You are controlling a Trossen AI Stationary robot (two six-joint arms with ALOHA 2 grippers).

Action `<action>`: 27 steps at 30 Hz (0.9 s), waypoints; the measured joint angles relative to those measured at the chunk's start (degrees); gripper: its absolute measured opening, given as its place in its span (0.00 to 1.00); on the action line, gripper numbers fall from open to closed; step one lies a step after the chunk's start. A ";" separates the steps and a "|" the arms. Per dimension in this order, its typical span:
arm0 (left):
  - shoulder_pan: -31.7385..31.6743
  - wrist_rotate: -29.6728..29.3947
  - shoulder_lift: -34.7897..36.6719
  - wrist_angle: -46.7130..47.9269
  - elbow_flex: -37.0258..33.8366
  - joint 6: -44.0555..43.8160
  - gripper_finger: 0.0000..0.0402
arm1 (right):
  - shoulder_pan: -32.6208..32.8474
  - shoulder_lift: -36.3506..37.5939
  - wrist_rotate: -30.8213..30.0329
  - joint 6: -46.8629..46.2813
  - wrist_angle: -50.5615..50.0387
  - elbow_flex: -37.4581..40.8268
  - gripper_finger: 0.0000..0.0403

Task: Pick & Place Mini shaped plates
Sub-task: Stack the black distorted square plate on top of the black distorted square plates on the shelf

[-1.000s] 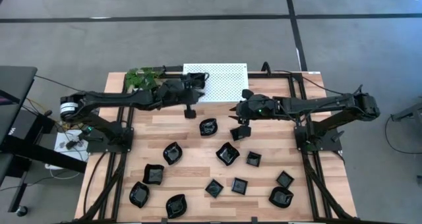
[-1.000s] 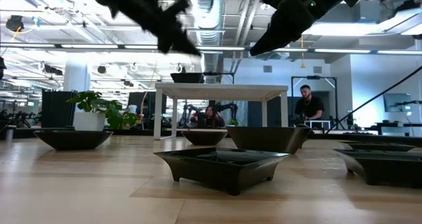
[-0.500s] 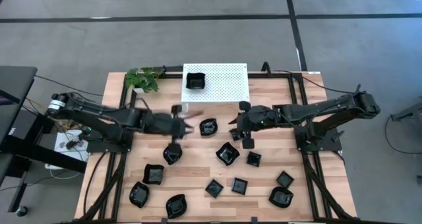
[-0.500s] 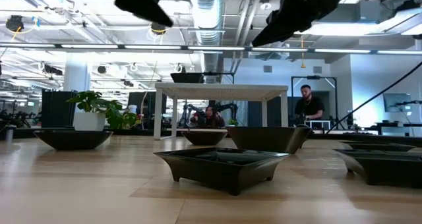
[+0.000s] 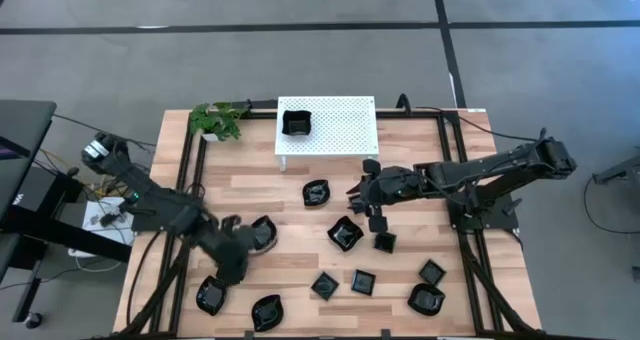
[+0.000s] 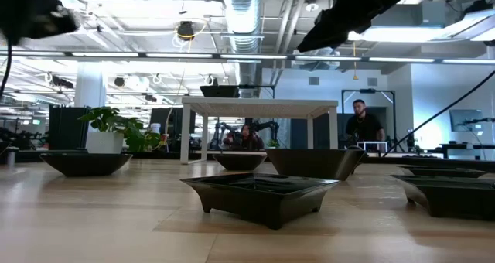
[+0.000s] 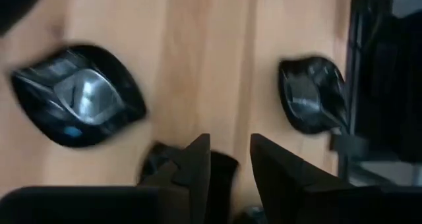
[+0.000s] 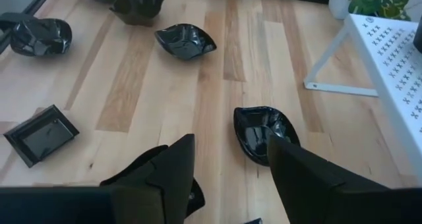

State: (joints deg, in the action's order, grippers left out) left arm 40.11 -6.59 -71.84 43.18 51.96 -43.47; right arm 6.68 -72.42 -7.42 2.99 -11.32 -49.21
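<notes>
From where I stand, the left gripper (image 5: 232, 263) hangs low over the near-left part of the wooden table (image 5: 300, 173), and in its own wrist view its two fingers (image 7: 198, 168) stand apart with a clear gap and nothing between them. A square black plate (image 5: 233, 265) lies right beneath it, a leaf-shaped plate (image 7: 78, 103) sits off to one side of the fingers and a rounded wavy plate (image 7: 311, 93) off to the other, near the table's dark frame. The right gripper (image 5: 372, 198) is stretched out over the middle of the table, its fingers (image 8: 173, 165) also spread wide and holding nothing. Just ahead of it rests a glossy wavy-rimmed plate (image 8: 266, 132), with another leaf plate (image 8: 186, 41) farther out, and a flat square plate (image 8: 41, 135) well off to its side. From above, more mini plates are scattered across the near half of the table beyond both grippers, among them a square one (image 5: 385, 241) just beside the right gripper. One square plate (image 5: 295, 123) sits on top of the white perforated rack (image 5: 345, 125), which stands at the far edge, beyond the right gripper, next to a small potted plant (image 5: 217, 119). Looking level across the tabletop, a dark square dish (image 6: 263, 194) fills the foreground, and two people (image 6: 362, 126) are at desks in the room behind.
</notes>
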 joint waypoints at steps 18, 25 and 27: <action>5.53 9.82 -18.79 -1.88 -0.03 -17.28 0.26 | -0.46 0.00 -0.09 10.97 1.07 0.02 0.44; 5.76 9.26 -21.18 -2.09 -0.04 -17.23 0.23 | -2.07 0.00 -0.11 16.92 5.75 0.04 0.47; 5.76 9.22 -21.37 -2.08 -0.04 -17.03 0.18 | -2.61 0.00 -0.09 17.80 7.07 0.04 0.47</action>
State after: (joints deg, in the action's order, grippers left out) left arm 45.87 2.63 -93.21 41.10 51.92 -60.50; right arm 4.07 -72.42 -7.51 20.79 -4.25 -49.17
